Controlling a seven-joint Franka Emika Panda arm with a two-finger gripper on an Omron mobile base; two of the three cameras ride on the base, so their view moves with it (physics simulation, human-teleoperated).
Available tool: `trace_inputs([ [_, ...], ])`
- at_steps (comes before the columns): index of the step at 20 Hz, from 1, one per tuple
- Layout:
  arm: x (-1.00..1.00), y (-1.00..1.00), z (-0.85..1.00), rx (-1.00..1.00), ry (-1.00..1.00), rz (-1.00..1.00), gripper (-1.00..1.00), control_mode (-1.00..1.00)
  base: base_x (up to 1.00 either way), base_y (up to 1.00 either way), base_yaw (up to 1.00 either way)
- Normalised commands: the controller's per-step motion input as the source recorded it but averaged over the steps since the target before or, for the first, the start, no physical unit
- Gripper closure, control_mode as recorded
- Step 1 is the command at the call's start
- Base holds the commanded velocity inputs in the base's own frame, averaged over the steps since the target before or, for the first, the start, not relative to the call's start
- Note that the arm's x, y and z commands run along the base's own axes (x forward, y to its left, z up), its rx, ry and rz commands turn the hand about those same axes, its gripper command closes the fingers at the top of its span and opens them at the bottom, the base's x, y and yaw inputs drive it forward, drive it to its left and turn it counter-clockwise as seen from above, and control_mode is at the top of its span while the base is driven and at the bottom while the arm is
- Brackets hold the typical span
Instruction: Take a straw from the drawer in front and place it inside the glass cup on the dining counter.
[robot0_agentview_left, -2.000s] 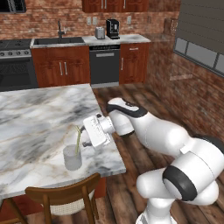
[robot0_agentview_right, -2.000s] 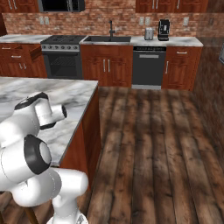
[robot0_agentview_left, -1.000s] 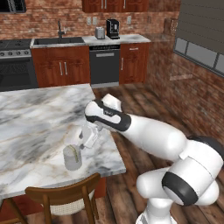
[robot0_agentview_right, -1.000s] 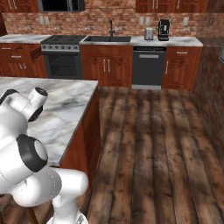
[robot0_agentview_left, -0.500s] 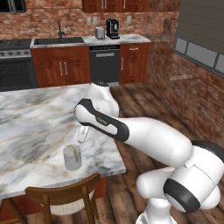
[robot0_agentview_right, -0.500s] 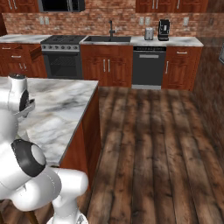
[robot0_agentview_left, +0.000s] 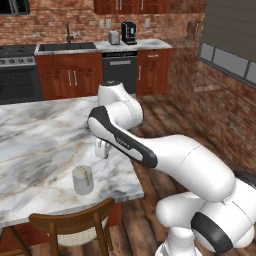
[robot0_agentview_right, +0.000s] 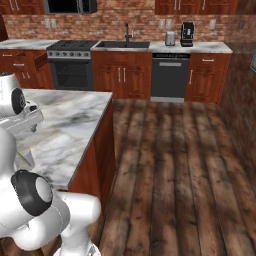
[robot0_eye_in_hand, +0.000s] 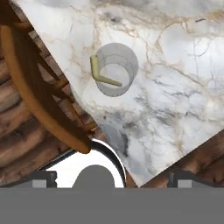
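Observation:
The glass cup (robot0_agentview_left: 82, 180) stands on the dining counter (robot0_agentview_left: 35, 145) near its front right corner, with the pale yellow straw (robot0_agentview_left: 89, 174) leaning inside it. My gripper (robot0_agentview_left: 102, 149) hangs open above the counter, a little behind and to the right of the cup, touching neither cup nor straw. Looking down from the hand, the cup (robot0_eye_in_hand: 114, 70) holds the bent-looking straw (robot0_eye_in_hand: 102, 76) against its wall, and the gripper (robot0_eye_in_hand: 112, 178) has its dark tips spread wide with nothing between them. The drawer is open, left of the stove.
A wooden chair (robot0_agentview_left: 74, 223) stands at the counter's front edge, its curved back (robot0_eye_in_hand: 38, 100) just beside the cup. The counter corner (robot0_agentview_right: 75, 120) drops to wooden floor (robot0_agentview_right: 170, 165) on the right. Cabinets, stove and sink line the far brick wall.
Two seconds ago the gripper held the straw at the cup. It has since let go, and the hand has risen and drawn back; the straw stays in the cup.

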Motion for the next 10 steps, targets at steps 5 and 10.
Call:
trace_inputs([
  [5,-0.65,-0.84,0.05,-0.06,0.08,-0.18,-1.00,-1.00,0.00,0.00,0.00],
  [10,-0.69,-0.79,0.00,0.00,0.10,-0.21,-1.00,-1.00,0.00,0.00,0.00],
])
